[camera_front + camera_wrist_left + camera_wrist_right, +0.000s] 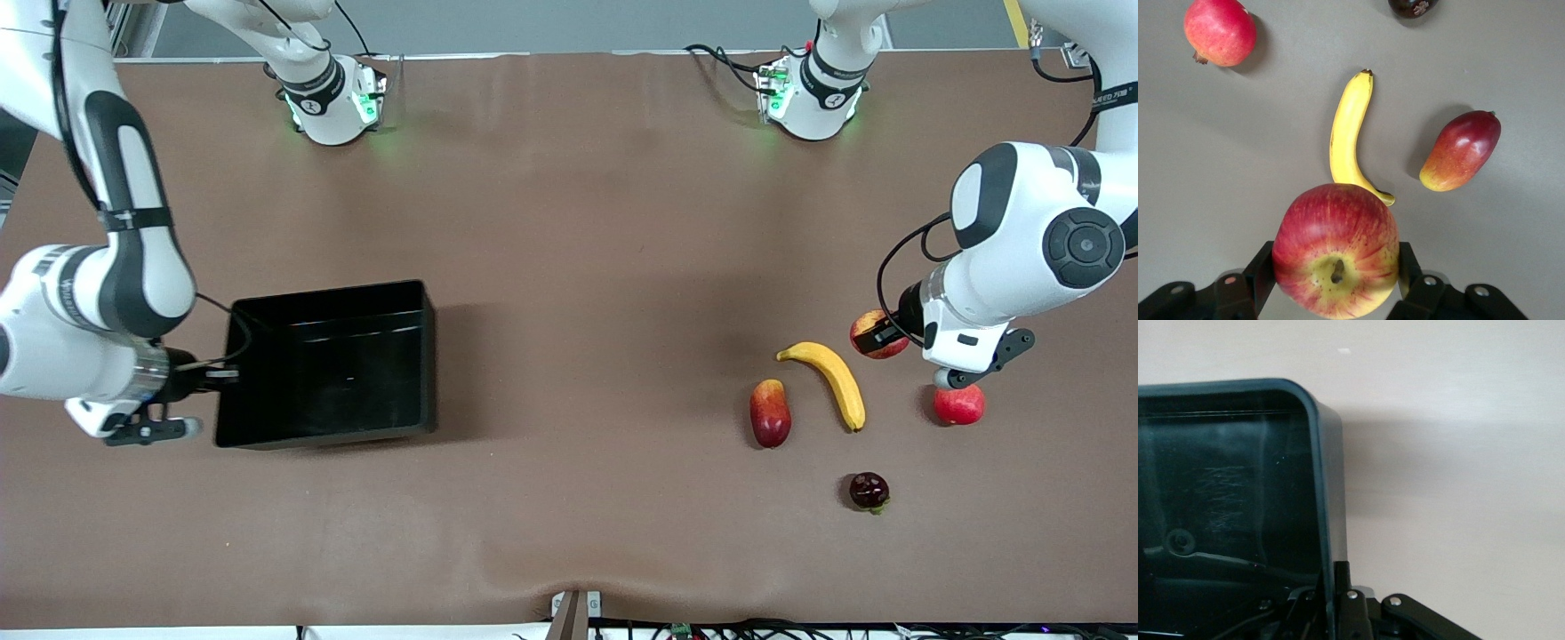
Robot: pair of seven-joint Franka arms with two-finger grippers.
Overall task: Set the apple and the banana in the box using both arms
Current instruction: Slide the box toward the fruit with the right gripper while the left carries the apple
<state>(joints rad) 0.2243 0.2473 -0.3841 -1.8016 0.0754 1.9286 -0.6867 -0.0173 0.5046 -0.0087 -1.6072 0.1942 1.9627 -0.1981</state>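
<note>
My left gripper point(889, 336) is shut on the apple point(871, 334), red streaked with yellow, and holds it over the table at the left arm's end. In the left wrist view the apple point(1335, 233) fills the space between the black fingers point(1261, 270), stem dimple toward the camera. The yellow banana point(827, 378) lies on the table beside the apple and also shows in the left wrist view point(1348, 133). The black box point(329, 293) stands empty at the right arm's end. My right gripper point(220, 374) is shut on its end wall point(1321, 453), one finger point(1342, 577) outside it.
A red-and-yellow elongated fruit point(770, 412) lies beside the banana. A pinkish-red round fruit point(959, 404) sits under the left arm's wrist. A small dark fruit point(869, 491) lies nearer the front camera. Brown table point(578, 267) stretches between box and fruits.
</note>
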